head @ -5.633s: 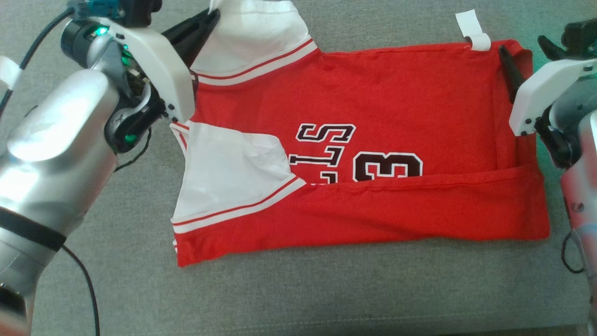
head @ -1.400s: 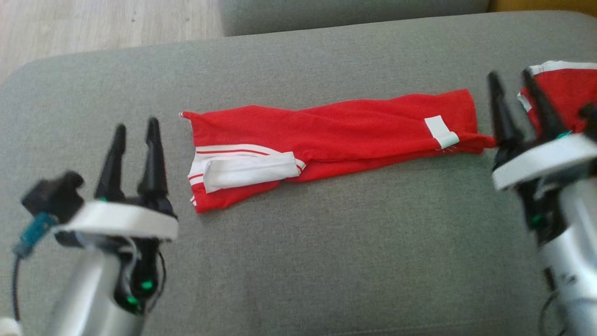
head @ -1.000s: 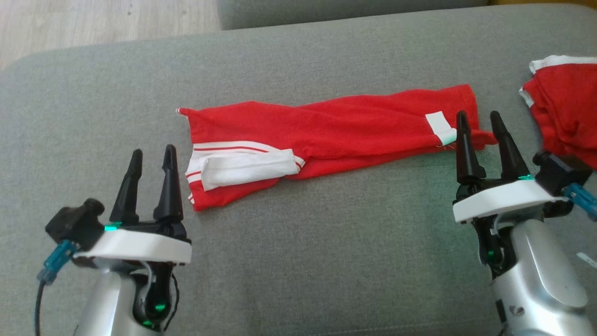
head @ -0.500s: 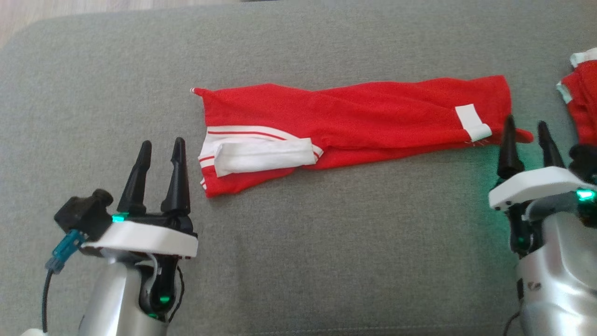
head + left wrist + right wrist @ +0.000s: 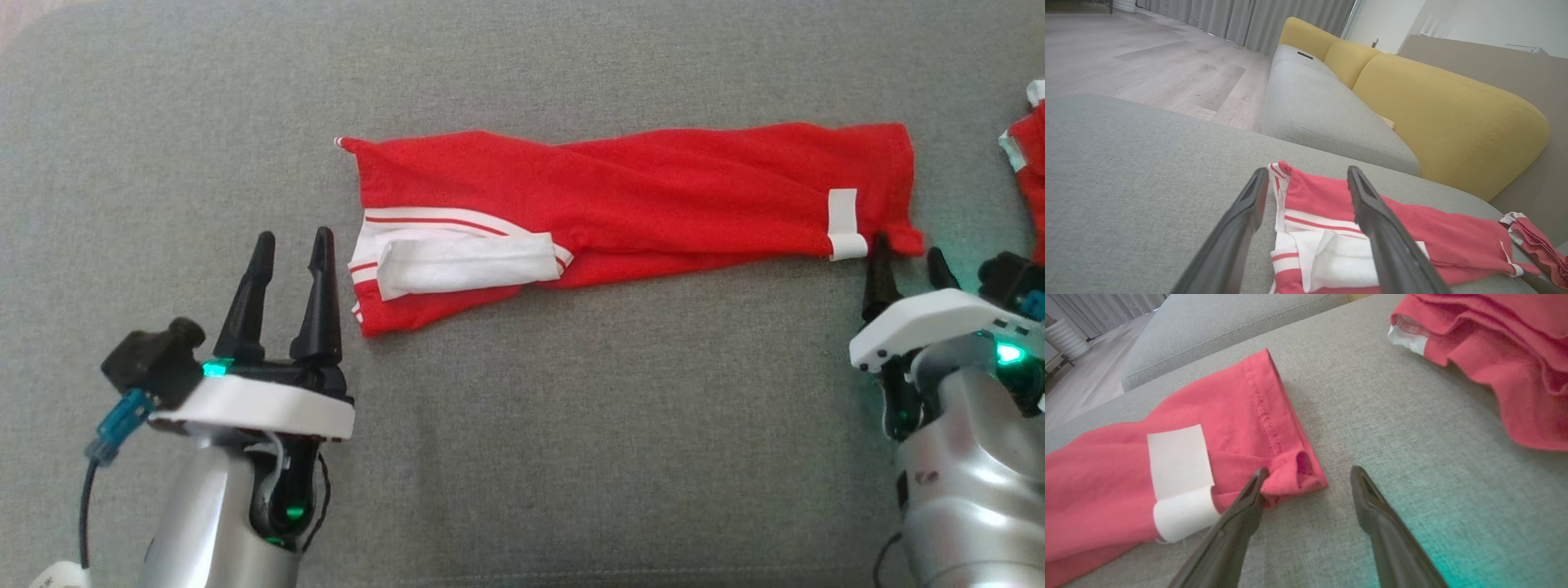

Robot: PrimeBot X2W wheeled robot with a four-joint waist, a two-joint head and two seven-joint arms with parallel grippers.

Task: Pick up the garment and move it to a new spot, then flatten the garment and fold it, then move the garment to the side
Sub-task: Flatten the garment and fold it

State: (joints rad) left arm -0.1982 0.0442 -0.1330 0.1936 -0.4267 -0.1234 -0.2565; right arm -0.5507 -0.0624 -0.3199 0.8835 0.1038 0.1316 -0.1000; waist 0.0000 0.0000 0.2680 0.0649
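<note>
The garment is a red jersey lying in a long narrow band across the grey cushion, running left to right in the head view. At its left end a white panel with red stripes is folded on top. Near its right end a white label laps over the lower edge. The layers under the top fold are hidden, and its surface shows shallow diagonal wrinkles.

The right wrist view shows the hemmed right end of the garment with the label curled under and the near corner rolled into a small loop. The right tool has its fingers apart and holds nothing. One fingertip lies against that rolled corner as seen from the wrist, but whether it touches cannot be told. In the head view the right tool is partly covered by its own white mount.

The left tool stands just beside the striped end, fingers apart and empty. In its wrist view the left tool frames the garment, one finger crossing in front of the cloth.

A second red garment lies crumpled to the right, cut off by the frame edge. Beyond the cushion are a yellow sofa back and a wooden floor.
</note>
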